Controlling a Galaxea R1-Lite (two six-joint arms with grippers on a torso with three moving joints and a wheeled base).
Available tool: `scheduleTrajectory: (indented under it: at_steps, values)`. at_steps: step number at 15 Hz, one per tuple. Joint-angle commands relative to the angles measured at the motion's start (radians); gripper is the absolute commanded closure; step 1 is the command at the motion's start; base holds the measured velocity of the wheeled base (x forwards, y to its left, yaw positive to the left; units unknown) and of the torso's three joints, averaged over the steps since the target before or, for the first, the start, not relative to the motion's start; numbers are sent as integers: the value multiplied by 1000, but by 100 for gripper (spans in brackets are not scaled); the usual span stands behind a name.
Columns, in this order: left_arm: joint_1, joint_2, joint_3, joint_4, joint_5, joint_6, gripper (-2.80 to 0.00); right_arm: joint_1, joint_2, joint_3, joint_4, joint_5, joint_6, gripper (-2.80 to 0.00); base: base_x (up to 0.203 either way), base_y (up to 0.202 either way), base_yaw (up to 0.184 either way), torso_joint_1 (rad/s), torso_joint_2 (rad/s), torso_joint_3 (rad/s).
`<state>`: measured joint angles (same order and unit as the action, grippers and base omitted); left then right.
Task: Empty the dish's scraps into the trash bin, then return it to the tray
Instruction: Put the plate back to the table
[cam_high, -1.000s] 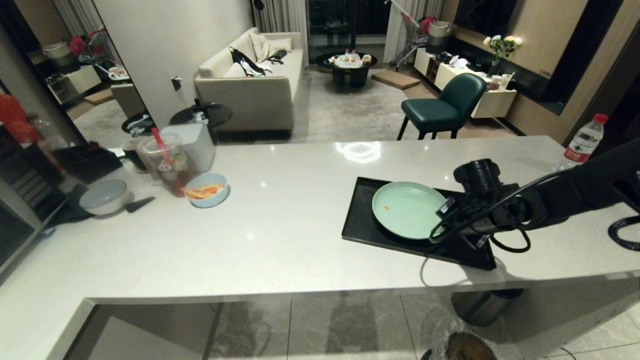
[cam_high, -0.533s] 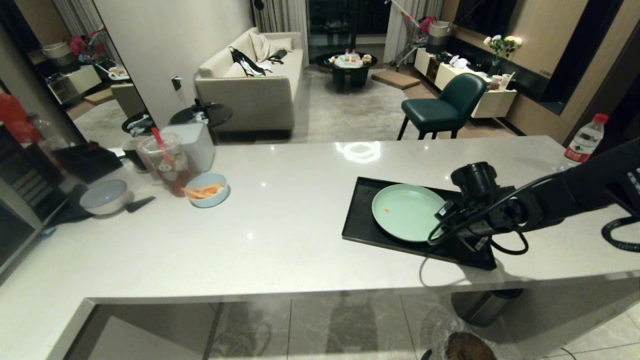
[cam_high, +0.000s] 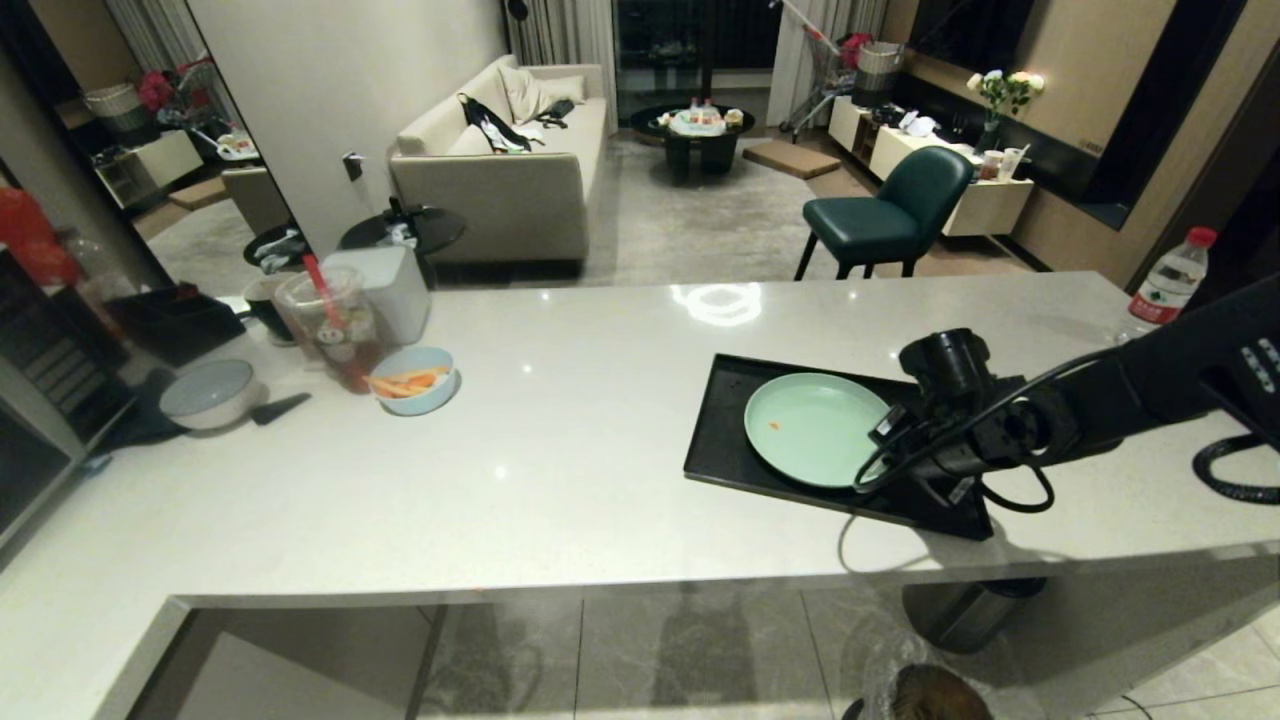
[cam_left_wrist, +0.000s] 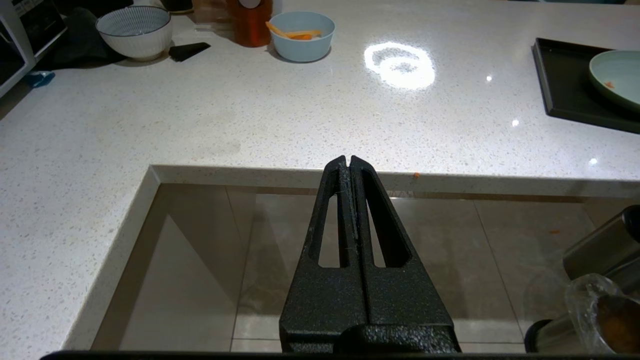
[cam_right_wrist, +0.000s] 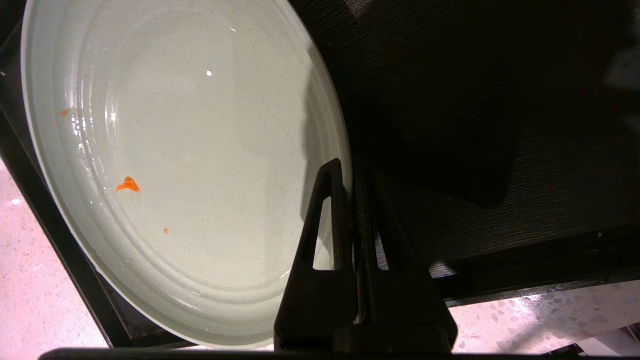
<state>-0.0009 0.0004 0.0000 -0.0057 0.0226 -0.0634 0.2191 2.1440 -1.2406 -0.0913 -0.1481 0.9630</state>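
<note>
Pale speckled bench (cam_high: 560, 440) fills the head view, a blue bowl (cam_high: 413, 380) of carrot pieces at its left. Only the left wrist view shows the left gripper (cam_left_wrist: 350, 161), pressed shut, off the bench edge above floor tiles. Farther right, the dish (cam_high: 812, 422) sits on the tray (cam_high: 722, 440). The right gripper (cam_right_wrist: 348, 172) pinches its rim; that wrist view reveals leftover orange scraps (cam_right_wrist: 127, 185).

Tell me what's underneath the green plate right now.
The dish sits over the black tray, whose bare surface shows around it. The right gripper pinches its rim. Whether it lies flat, or anything hides beneath, is covered from view.
</note>
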Motion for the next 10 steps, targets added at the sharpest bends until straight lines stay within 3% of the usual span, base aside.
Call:
scheduleTrajectory:
  at_steps: [1,5,6,10]
  values:
    - [1,1,0,0,0,-1,0,-3,2,0,-1,-1,5,0,0,0,0,0,0,0]
    - [1,1,0,0,0,-1,0,-3,2,0,2,-1,5,0,0,0,0,0,0,0]
    - [0,1,0,0,0,-1,0,-3,2,0,1,-1,5,-280,0,0,0,0,0,0]
    - [0,1,0,0,0,-1,0,-4,-1,-3,-6,-10,4,-280,0,0,0,0,0,0]
